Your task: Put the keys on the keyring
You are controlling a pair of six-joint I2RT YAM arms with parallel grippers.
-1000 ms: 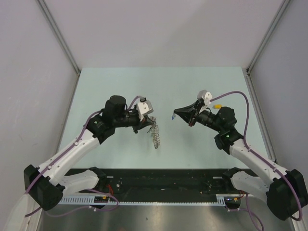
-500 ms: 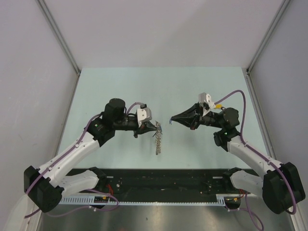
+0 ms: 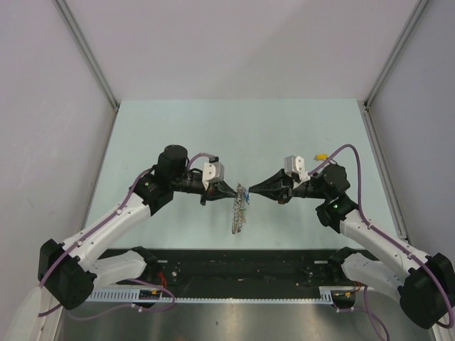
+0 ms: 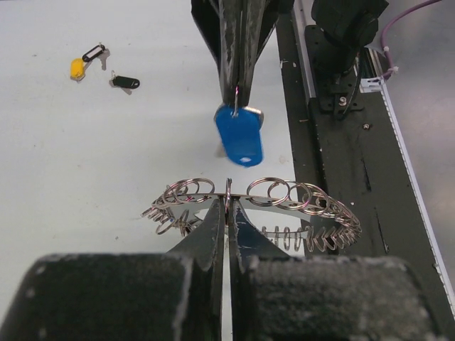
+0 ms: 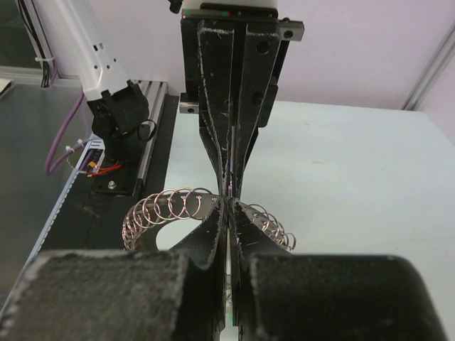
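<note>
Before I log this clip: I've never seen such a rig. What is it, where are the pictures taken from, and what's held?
Two robot arms stand at the near edge of a pale table. The wide picture looks down from above and behind them: left arm on the left, right arm on the right. The other two come from a camera on each wrist. The left fingers are shut on a coiled metal keyring. The right fingers are shut on a blue-tagged key, held close to the ring. A yellow-tagged key and black-tagged keys lie on the table.
</note>
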